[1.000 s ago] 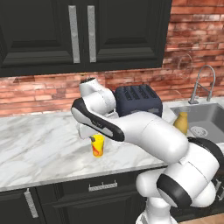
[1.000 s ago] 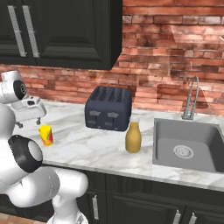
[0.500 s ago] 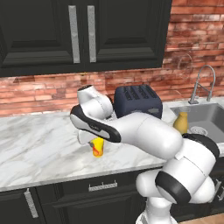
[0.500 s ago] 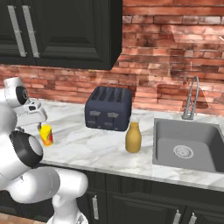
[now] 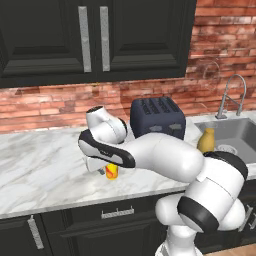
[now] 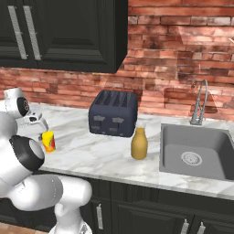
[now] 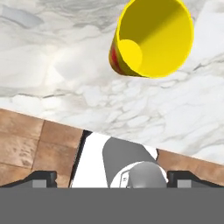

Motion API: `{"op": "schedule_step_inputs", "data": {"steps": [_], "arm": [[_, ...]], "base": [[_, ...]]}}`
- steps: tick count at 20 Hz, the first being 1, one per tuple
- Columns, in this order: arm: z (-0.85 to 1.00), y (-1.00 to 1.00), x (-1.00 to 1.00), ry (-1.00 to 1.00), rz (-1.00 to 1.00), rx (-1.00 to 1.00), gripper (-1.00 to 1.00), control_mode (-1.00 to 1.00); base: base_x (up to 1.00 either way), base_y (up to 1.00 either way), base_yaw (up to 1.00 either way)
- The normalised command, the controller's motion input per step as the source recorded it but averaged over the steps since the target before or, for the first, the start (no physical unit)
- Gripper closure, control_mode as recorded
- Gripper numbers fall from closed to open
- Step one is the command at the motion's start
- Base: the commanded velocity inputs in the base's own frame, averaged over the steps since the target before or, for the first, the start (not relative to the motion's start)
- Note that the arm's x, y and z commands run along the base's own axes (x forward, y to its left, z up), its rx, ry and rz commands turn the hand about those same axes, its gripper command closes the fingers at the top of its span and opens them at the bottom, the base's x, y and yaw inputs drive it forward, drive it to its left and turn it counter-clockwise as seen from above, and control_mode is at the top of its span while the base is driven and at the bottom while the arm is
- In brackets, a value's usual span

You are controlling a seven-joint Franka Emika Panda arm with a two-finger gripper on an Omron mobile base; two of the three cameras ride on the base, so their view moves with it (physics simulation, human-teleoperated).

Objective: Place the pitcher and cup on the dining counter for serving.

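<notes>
Cup (image 7: 151, 39) stands upright and empty beside the open pincer (image 7: 111, 177).

Bare marble rings the cup (image 7: 151, 37) — toaster (image 6: 113, 112) well apart.

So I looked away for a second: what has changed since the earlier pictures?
The arm has lowered its open tool toward the cup, which now sits just beside the hand; nothing is gripped yet. The cup, pitcher and toaster stand where they did on the worktop.

One cup (image 6: 48, 141), one pitcher (image 6: 139, 143), one toaster (image 6: 113, 113) (four slots), one sink (image 6: 196, 146).
</notes>
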Motion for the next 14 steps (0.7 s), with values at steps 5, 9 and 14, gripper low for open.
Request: {"op": "schedule_step_inputs", "data": {"steps": [5,9,14], "arm": [[-0.16,0.02,0.04,0.00,0.00,0.00,-1.00,-1.00],[-0.01,0.00,0.06,-0.02,0.00,0.00,-1.00,-1.00],[0.36,0.00,-0.07,-0.12,0.00,0.04,-1.00,-1.00]], "base": [[0.00,0.00,0.00],[0.00,0.00,0.00],[0.00,0.00,0.00]]}}
